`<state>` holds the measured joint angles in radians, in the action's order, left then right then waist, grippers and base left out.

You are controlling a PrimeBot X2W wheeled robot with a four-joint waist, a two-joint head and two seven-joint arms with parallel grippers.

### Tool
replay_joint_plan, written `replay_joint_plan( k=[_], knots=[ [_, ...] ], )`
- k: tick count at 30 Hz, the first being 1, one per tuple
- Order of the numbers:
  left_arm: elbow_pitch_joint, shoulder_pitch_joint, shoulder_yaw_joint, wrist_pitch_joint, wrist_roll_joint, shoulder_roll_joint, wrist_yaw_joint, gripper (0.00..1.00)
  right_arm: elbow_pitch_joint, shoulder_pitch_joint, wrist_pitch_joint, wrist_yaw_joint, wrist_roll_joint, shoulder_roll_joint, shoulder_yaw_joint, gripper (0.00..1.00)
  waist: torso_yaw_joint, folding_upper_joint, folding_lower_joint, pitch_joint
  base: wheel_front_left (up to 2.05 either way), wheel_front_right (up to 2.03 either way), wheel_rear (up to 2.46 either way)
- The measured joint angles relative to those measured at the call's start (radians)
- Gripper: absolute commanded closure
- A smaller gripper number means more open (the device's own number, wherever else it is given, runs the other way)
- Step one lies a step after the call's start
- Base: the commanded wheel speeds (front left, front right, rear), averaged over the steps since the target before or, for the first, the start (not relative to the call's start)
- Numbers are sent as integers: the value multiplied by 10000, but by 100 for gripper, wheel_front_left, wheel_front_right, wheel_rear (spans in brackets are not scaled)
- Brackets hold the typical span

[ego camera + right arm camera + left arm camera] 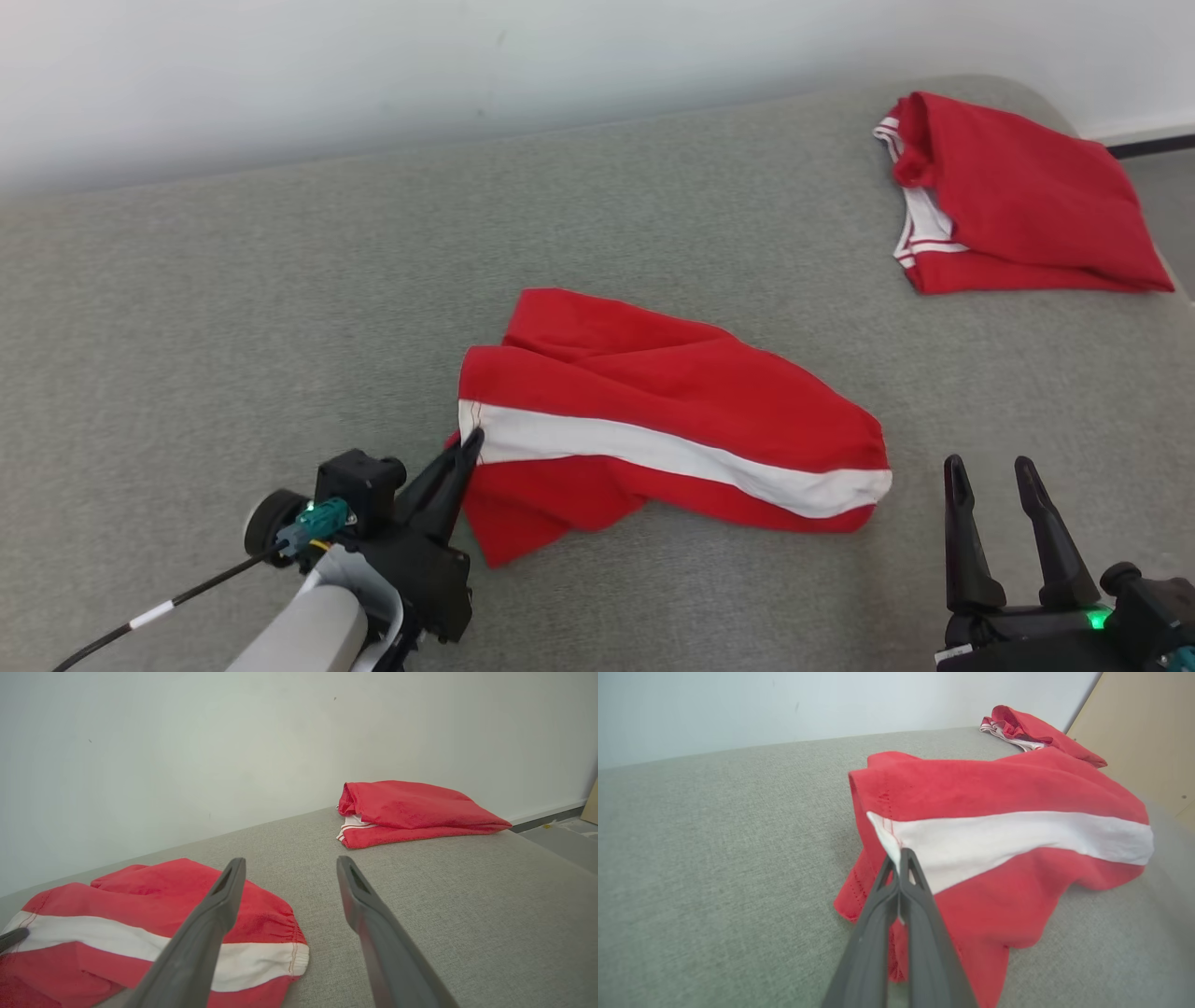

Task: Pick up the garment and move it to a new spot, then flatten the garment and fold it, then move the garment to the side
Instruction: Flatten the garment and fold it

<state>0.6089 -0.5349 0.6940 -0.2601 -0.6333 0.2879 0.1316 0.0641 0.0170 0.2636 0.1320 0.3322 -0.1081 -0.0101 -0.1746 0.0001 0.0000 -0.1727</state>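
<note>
The garment (653, 411) is a pair of red shorts with a broad white stripe, lying crumpled in the middle of the grey cushion. My left gripper (471, 441) is shut on the garment's left edge, right at the end of the white stripe; in the left wrist view the two fingers (901, 858) pinch the hem of the garment (999, 830) together. My right gripper (990, 469) stands open at the lower right, just off the garment's elastic waistband end (261, 933), touching nothing. In the right wrist view my right gripper (289, 865) points over bare cushion.
A second red garment (1008, 196) with white trim lies folded at the far right corner of the cushion (280, 308), near the wall (373, 65). The cushion's right edge drops to a grey floor (565, 840). A beige panel (1148, 732) stands beyond it.
</note>
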Motion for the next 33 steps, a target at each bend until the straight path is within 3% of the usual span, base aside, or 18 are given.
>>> replay_joint_plan(
  k=[7, 15, 21, 22, 23, 24, 33],
  knots=[
    [-1379, 226, -777, -25, 633, 184, -94, 100, 140, 133, 0, 0, 0, -58, -48, 0, 592, 0, 0, 187, 0, 0, 0],
    [-3277, 2413, -1333, -25, 1055, 1034, -393, 100, 385, 375, 0, 0, 21, -159, -84, 0, 1353, -1, -2, 624, 0, 0, 0],
    [-3436, 4252, -1651, -25, 803, 773, -529, 100, 541, 522, 0, 0, 92, -207, -58, 0, 1763, -1, -2, 926, 0, 0, 0],
    [-3394, 4390, -1701, -25, 811, 640, -539, 74, 562, 547, 0, 0, 94, -213, -54, 0, 1807, -1, -2, 980, 0, 0, 0],
    [-3363, 4505, -1737, -25, 936, 550, -541, 27, 591, 578, 2, 0, 96, -232, -63, 0, 1848, -1, -2, 1038, 0, 0, 0],
    [-3367, 4603, -1894, -25, 968, 408, -575, 0, 625, 613, 0, 0, 111, -265, -59, 0, 1888, -1, -2, 1093, 0, 0, 0],
    [-4140, 5306, -3917, -25, 1870, -418, -594, 0, 625, 685, 2, 0, 182, -500, -105, 0, 2122, -1, -2, 1659, 0, 0, 0]
  ],
)
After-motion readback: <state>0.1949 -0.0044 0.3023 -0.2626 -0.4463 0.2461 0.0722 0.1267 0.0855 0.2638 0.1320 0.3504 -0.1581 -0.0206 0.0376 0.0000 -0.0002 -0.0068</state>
